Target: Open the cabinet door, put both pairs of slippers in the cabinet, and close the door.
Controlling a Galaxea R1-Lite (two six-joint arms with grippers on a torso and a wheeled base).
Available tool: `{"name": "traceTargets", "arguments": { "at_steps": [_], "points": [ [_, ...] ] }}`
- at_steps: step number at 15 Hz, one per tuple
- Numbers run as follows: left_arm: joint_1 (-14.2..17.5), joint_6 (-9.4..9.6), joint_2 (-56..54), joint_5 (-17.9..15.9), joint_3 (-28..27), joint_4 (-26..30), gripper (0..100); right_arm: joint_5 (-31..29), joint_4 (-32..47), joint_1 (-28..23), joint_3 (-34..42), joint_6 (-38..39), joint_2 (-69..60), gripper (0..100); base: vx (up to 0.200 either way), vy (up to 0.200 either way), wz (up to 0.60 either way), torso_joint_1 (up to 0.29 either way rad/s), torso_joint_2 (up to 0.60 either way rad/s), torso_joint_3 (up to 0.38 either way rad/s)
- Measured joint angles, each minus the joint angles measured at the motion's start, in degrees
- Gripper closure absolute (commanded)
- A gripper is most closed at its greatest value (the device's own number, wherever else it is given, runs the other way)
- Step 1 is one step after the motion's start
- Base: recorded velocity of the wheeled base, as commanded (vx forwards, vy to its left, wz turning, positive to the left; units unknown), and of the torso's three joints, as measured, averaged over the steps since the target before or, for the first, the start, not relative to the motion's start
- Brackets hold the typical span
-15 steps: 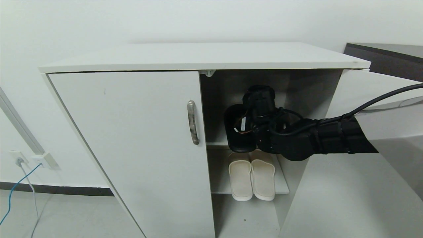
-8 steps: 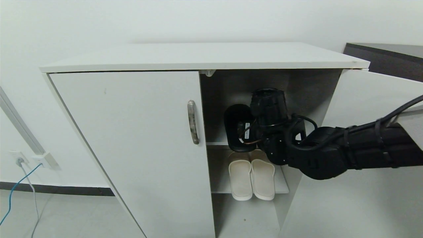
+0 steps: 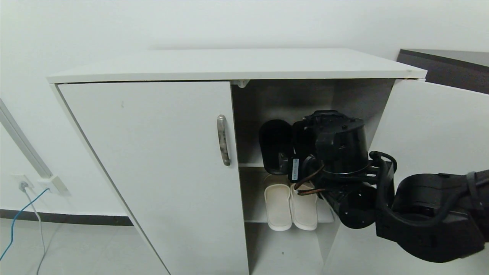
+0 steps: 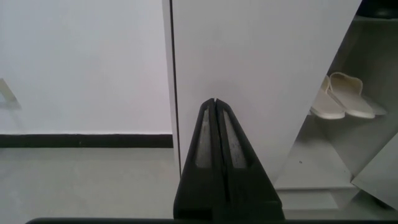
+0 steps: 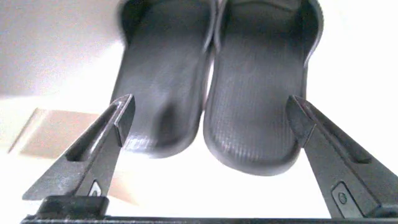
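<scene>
**A:** Where are the two pairs, going by the cabinet [image 3: 237, 65]?

**B:** Both are inside its right half. The black slippers [image 3: 275, 147] lie side by side on the upper shelf, and the white slippers [image 3: 291, 206] are on the shelf right below them. The white pair also lies side by side, and its near ends stick a little past that shelf's front edge.

**A:** And the doors?

**B:** The cabinet's left door [image 3: 153, 160] is closed, with its metal handle [image 3: 223, 140] upright near the inner edge. The right door [image 3: 431, 126] is swung wide open.

**A:** What is the right gripper [image 5: 210, 99] doing?

**B:** Its arm is at the cabinet's open half, level with the upper shelf. The two fingers are spread wide with nothing between them. The near ends of the black pair lie just ahead in the gap — no finger appears to touch either slipper (the wrist view is the clear one here).

**A:** And the left gripper [image 4: 215, 102]?

**B:** Its fingers are pressed flat together and hold nothing. It is out in front of the cabinet, facing the closed left door and apart from it.

**A:** Anything else near the cabinet?

**B:** To its left, low on the wall, there is a socket [image 3: 23, 186]. A blue cable [image 3: 15, 225] runs from it down toward the floor.
</scene>
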Motion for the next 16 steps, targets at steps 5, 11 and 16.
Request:
{"name": "traceTargets", "arguments": {
  "at_steps": [5, 11, 16],
  "points": [
    [0.0, 0.00, 0.0, 0.0, 0.0, 0.0, 100, 0.4, 0.0, 0.6, 0.8, 0.2, -1.3, 100, -0.200, 0.000, 0.00, -0.001, 0.00, 0.003],
    [0.0, 0.00, 0.0, 0.0, 0.0, 0.0, 100, 1.1, -2.4, 0.5, 2.7, 0.0, -1.5, 100, -0.200, 0.000, 0.00, -0.001, 0.00, 0.003],
    [0.0, -0.02, 0.0, 0.0, 0.0, 0.0, 100, 3.9, -3.0, 0.4, 6.2, 0.0, -1.4, 100, -0.200, 0.000, 0.00, 0.005, 0.00, 0.001]
  ]
}}
